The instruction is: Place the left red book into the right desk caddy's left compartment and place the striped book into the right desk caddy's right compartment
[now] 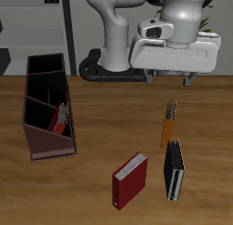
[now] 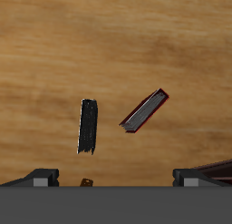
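Exterior view, read across.

The right desk caddy (image 1: 36, 145) sits on the worktop (image 1: 100, 119), long axis running front to back, open top up. The left red book (image 1: 61, 117) is inside it, standing tilted against the caddy's long wall in the end section nearer the worktop's front edge. That section is bounded by the slanted divider, so it is the left compartment (image 1: 45, 121). The right compartment (image 1: 45, 67), at the caddy's far end, holds nothing visible.

A squarer bright red book (image 1: 130, 179) with a white page block stands upright near the front edge, well apart from the caddy. Just beside it is the striped book (image 1: 173, 170), upright on the worktop with its length running roughly front to back. A thin orange book (image 1: 169, 125) lies just behind the striped book, close to it end to end.

The gripper (image 1: 170, 79) hangs above the worktop, farther back than the orange book. The striped book is therefore nearer the front edge than the fingers (image 1: 189, 80), lower, and not touching them; the orange book lies between.

Wrist view: fingers (image 2: 41, 178) spread wide, with bare wood and the end of the orange book between them. The striped book (image 2: 87, 126) and bright red book (image 2: 145, 110) stand on the wood beyond the fingertips, apart from each other. An orange sliver (image 2: 87, 182) shows at the gripper's (image 2: 120, 176) edge.
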You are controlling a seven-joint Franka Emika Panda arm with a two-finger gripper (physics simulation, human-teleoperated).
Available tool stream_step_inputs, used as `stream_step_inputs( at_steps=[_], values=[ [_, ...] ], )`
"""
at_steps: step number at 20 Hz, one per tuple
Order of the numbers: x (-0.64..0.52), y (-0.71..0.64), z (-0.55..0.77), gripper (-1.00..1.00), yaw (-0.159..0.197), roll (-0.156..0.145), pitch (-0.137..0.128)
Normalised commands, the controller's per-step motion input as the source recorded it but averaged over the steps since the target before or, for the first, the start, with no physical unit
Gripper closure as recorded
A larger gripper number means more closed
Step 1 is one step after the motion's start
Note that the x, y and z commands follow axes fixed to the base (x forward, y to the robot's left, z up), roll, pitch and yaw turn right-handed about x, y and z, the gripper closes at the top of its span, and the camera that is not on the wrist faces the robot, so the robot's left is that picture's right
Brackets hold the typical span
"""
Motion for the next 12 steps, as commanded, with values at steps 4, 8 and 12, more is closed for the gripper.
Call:
stream_step_inputs(
  at_steps=[4,8,12],
  values=[
    [0.18,0.00,0.06,-1.00,-0.013,0.065,-0.014],
    [0.25,-0.03,0.06,-1.00,0.009,0.016,-0.006],
    [0.11,0.03,-0.02,-1.00,0.006,0.012,-0.002]
  ],
)
